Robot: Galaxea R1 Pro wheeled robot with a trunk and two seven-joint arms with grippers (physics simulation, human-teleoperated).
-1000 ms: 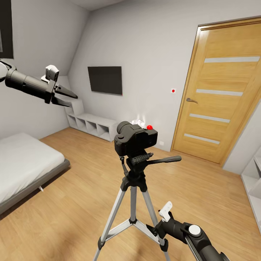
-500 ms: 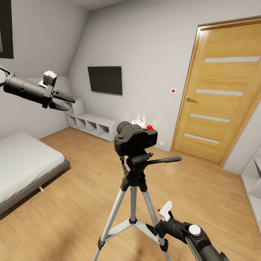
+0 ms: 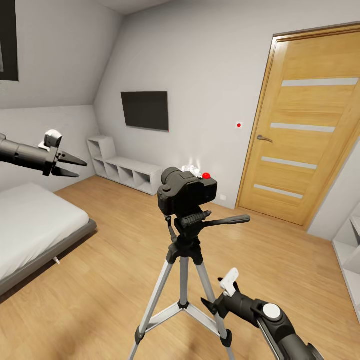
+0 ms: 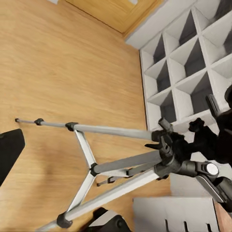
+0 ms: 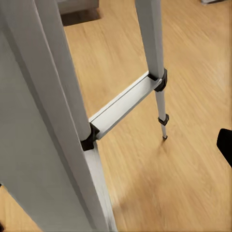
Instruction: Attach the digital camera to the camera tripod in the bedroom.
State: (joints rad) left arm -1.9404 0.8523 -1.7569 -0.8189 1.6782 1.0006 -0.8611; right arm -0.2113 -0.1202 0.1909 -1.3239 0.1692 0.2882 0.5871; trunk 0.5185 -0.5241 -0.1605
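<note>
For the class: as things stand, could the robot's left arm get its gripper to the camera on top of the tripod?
Probably yes: the left gripper hangs open in free air, and nothing stands between it and the digital camera on the camera tripod.

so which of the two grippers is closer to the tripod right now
The right gripper, low beside the camera tripod legs; the left gripper is open, far off above the bed.

No readable text, label, brand or number appears anywhere: none on the camera (image 3: 187, 194), the tripod (image 3: 184, 280), the door (image 3: 306, 130) or the wall TV (image 3: 145, 110).
</note>
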